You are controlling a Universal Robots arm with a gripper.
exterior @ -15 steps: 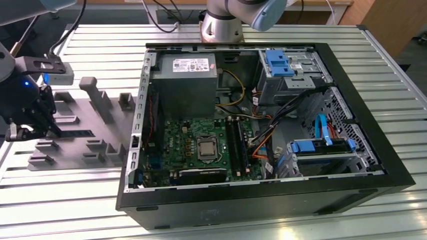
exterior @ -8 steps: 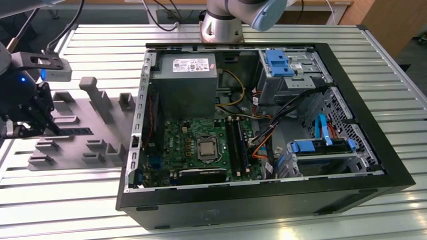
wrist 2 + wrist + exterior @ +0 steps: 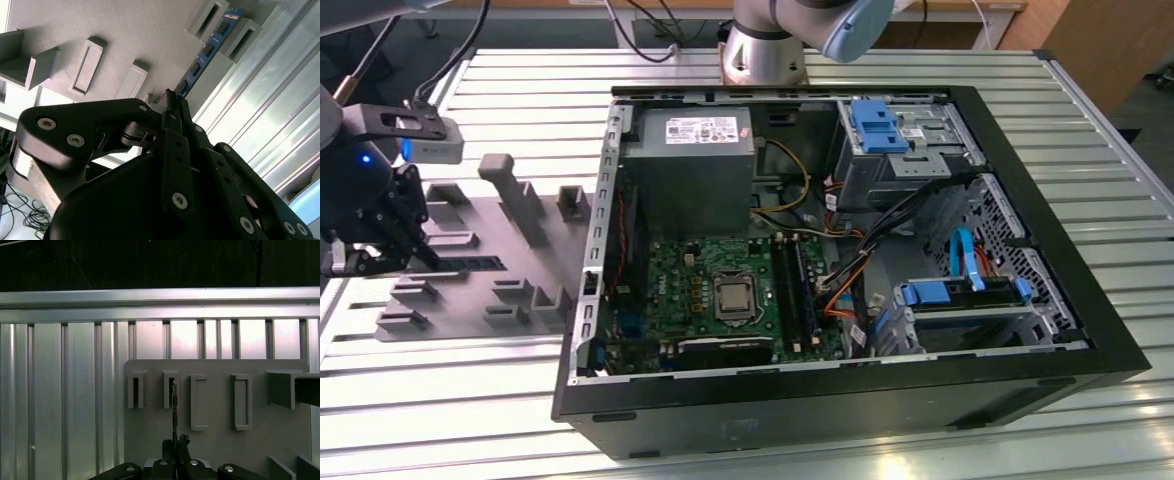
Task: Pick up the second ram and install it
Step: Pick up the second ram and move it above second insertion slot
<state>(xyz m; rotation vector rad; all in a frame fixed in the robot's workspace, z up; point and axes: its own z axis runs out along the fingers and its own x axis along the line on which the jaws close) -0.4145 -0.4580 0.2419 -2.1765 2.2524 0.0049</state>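
Note:
The second ram [image 3: 207, 47] is a thin dark board with black chips. It is held on edge above the grey tray [image 3: 520, 255]. In the first wrist view the second ram [image 3: 174, 410] appears edge-on as a thin line running toward a peg. My gripper [image 3: 172, 98] is shut on the near end of the stick. In the exterior view the gripper [image 3: 416, 258] hangs low over the tray at the exterior view's left, with the second ram [image 3: 470, 263] just beside it. The gripper [image 3: 175, 444] tips meet around the board.
An open computer case [image 3: 1067, 330] lies at the exterior view's right of the tray, with the motherboard [image 3: 680, 285] and its long black memory slots [image 3: 795, 290] exposed. Cables [image 3: 854, 270] and blue drive bays [image 3: 961, 290] crowd the case. Everything rests on a ribbed metal table [image 3: 454, 400].

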